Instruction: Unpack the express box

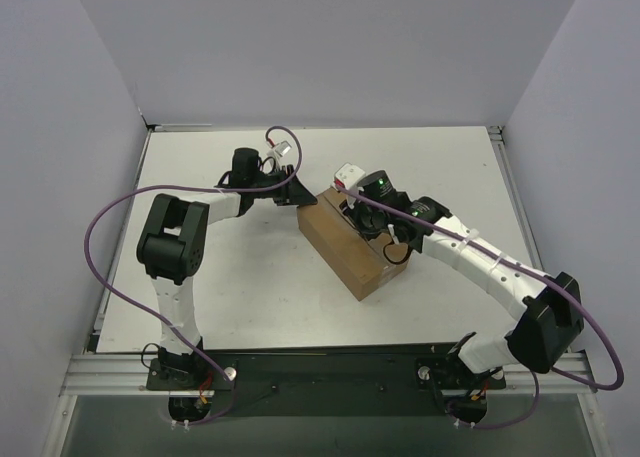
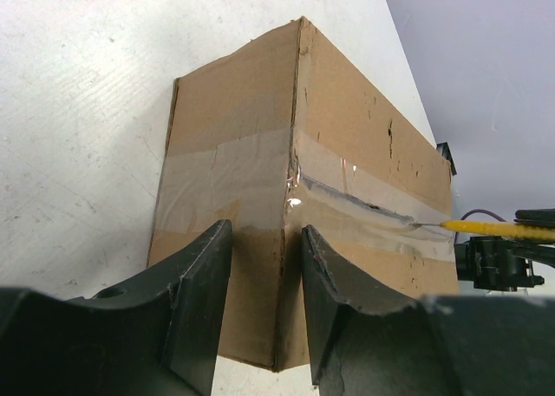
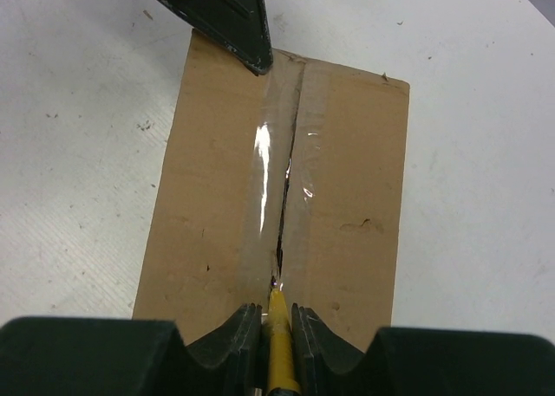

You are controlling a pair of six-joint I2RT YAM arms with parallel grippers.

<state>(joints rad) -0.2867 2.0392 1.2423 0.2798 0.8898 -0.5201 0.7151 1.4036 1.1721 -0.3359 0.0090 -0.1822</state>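
the right end effector (image 3: 277,316) clamps a yellow knife (image 3: 280,357), tip in the seam of the express box (image 3: 208,240) just ahead. the left end effector (image 2: 264,236), fingers apart, faces a box corner.

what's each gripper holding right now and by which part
The right gripper clamps a yellow knife by its body, blade tip at the taped seam of the box. The left gripper holds nothing; its open fingers straddle the box's end edge.

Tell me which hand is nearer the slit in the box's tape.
Right. The right hand holds the yellow knife, tip in the slit; the left hand sits at the opposite end of the express box.
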